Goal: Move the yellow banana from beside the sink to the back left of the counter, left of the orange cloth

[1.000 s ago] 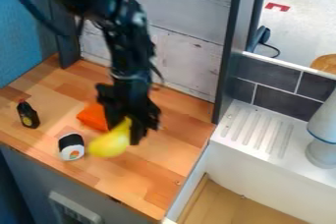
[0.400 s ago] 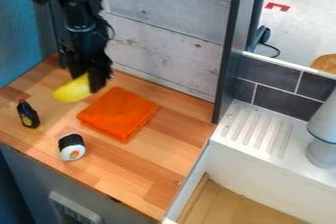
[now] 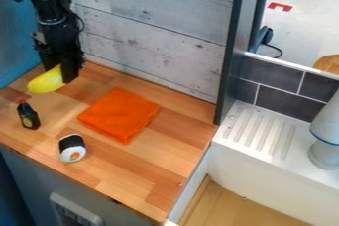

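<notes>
The black gripper hangs over the back left corner of the wooden counter, shut on a yellow object that points out to the left from between its fingers. Just below the yellow object, a small dark bottle with a red cap stands near the left front edge. An orange folded cloth lies flat to the right of the gripper. In front of the cloth sits a black and white sushi roll toy.
A blue wall rises at the left and a whitewashed plank wall behind. To the right are a dark post, a white sink with ridged drainboard and a grey-white object on its edge.
My gripper has moved left and back with the yellow object, from above the orange cloth to the counter's left corner. The cloth, partly hidden before, now shows whole.
</notes>
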### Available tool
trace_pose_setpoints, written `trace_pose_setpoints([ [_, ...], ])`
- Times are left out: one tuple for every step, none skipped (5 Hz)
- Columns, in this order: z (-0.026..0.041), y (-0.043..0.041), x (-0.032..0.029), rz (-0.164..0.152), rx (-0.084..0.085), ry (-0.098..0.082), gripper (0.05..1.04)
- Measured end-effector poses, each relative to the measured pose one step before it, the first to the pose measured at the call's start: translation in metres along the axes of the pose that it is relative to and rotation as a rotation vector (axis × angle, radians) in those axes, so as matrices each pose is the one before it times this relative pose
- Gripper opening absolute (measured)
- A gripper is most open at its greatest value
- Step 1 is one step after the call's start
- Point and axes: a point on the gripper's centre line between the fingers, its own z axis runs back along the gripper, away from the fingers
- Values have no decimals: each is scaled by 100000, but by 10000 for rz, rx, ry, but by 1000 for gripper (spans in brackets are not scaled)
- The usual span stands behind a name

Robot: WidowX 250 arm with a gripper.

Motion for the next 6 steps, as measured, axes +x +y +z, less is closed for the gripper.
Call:
trace_pose_setpoints([
  [-1209, 1079, 116, 141, 45, -48, 598],
  [-1538, 298, 177, 55, 28, -17, 598],
  [-882, 343, 679, -510, 36, -16, 598],
  [-612, 202, 301, -279, 117, -198, 668],
  [-652, -285, -521, 164, -133, -54, 956],
  [-131, -331, -737, 269, -287, 105, 1009],
])
